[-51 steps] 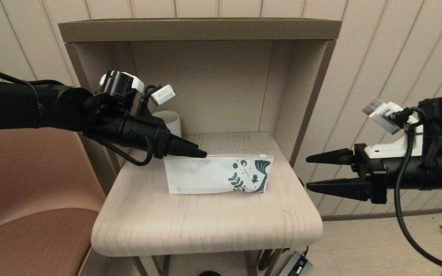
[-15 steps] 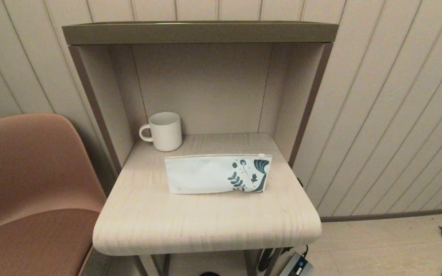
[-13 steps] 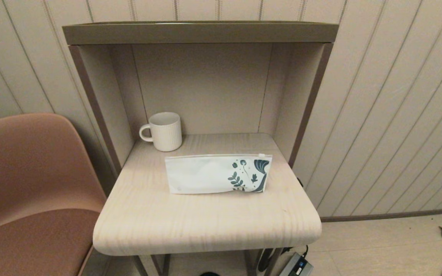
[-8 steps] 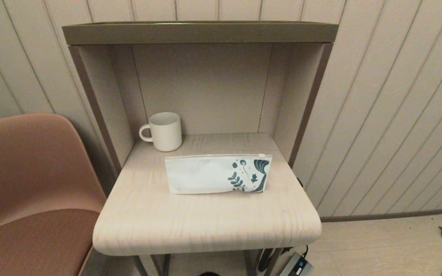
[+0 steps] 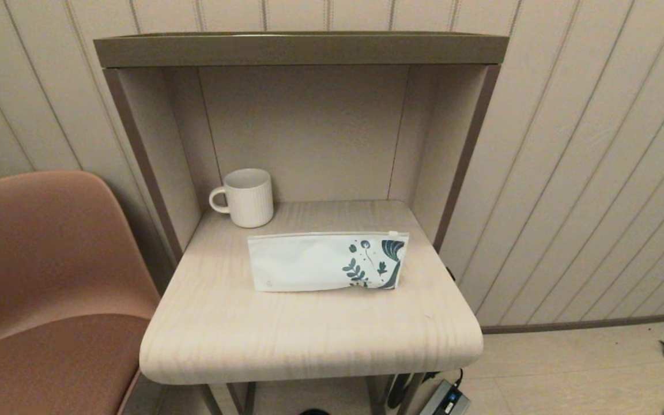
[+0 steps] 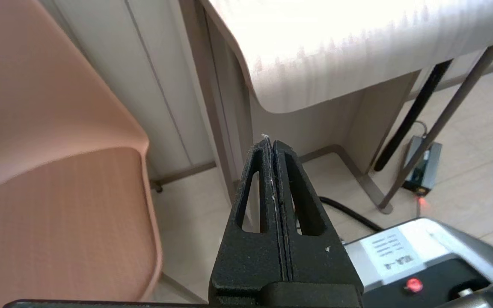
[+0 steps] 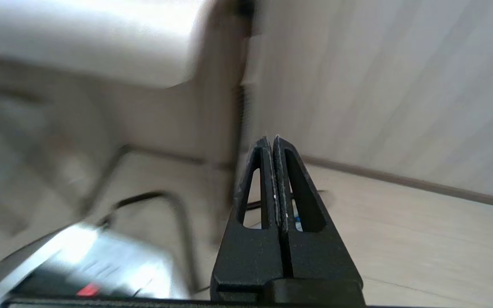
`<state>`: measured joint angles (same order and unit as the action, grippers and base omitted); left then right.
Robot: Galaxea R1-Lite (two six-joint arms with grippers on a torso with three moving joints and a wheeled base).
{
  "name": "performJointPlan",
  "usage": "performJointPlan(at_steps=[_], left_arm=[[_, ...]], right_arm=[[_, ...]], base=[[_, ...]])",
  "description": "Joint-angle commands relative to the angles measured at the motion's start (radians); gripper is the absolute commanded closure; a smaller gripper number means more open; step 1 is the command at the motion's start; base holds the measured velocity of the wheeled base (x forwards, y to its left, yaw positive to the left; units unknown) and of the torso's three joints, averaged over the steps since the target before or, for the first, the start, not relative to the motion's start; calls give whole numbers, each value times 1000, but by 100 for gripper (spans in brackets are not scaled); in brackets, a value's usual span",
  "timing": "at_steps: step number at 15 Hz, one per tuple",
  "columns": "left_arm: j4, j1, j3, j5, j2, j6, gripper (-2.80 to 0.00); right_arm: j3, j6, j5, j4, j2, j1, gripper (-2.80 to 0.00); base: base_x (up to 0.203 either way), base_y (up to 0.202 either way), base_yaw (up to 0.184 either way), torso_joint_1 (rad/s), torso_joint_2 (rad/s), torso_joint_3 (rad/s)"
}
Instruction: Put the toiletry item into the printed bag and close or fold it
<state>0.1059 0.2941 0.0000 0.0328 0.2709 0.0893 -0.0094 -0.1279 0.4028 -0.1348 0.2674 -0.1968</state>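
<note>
The printed bag [image 5: 327,261] stands upright on the small wooden table [image 5: 309,340], its teal leaf print at the right end and its zip top along the upper edge. The toiletry item is out of view. Neither arm shows in the head view. My left gripper [image 6: 271,142] hangs below the table's front left corner, beside the chair, shut with nothing in it. My right gripper [image 7: 270,140] is low down on the table's right side near the wall, also shut and empty.
A white ribbed mug [image 5: 245,197] stands at the back left of the table inside the shelf alcove [image 5: 303,49]. A brown chair [image 5: 38,276] is close on the left. A power adapter [image 5: 446,397] and cables lie on the floor under the table.
Since 3.4 s ago both arms have withdrawn from above the table and out of the head view, and the right gripper has gone from open to shut. The bag has not moved.
</note>
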Motion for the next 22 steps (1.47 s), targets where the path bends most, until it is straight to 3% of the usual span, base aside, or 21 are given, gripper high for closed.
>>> performJointPlan(at_steps=[1,3,6,7,9,13,17,20,22], left_arm=[[-1,14,0,-6,8,-17,0],[-3,-55,0,-7,8,-19,0],[-2,-246,0,-7,-32,-13,0],[-4,-263,0,-6,-97,3,0],[-6,-277,0,-2,-243,30,0],[-8,-288,0,-1,-269,30,0],[-9,-288,0,1,-271,29,0],[-3,-288,0,1,-271,29,0],[0,-288,0,1,-271,29,0]], right_arm=[[-28,0,65,83,6,22,0],[-44,-8,86,124,9,129,0],[1,-3,25,-41,6,130,0],[8,-3,-5,-66,6,127,0],[9,-2,-27,-57,6,119,0],[8,4,-45,-43,11,126,0],[9,4,-213,-31,10,126,0],[9,-3,-187,-28,-25,145,0],[-1,-9,-182,6,-61,227,0]], base=[[0,0,0,0,0,0],[0,0,0,0,0,0],[0,0,0,0,0,0],[0,0,0,0,0,0],[0,0,0,0,0,0],[0,0,0,0,0,0],[0,0,0,0,0,0],[0,0,0,0,0,0],[0,0,0,0,0,0]])
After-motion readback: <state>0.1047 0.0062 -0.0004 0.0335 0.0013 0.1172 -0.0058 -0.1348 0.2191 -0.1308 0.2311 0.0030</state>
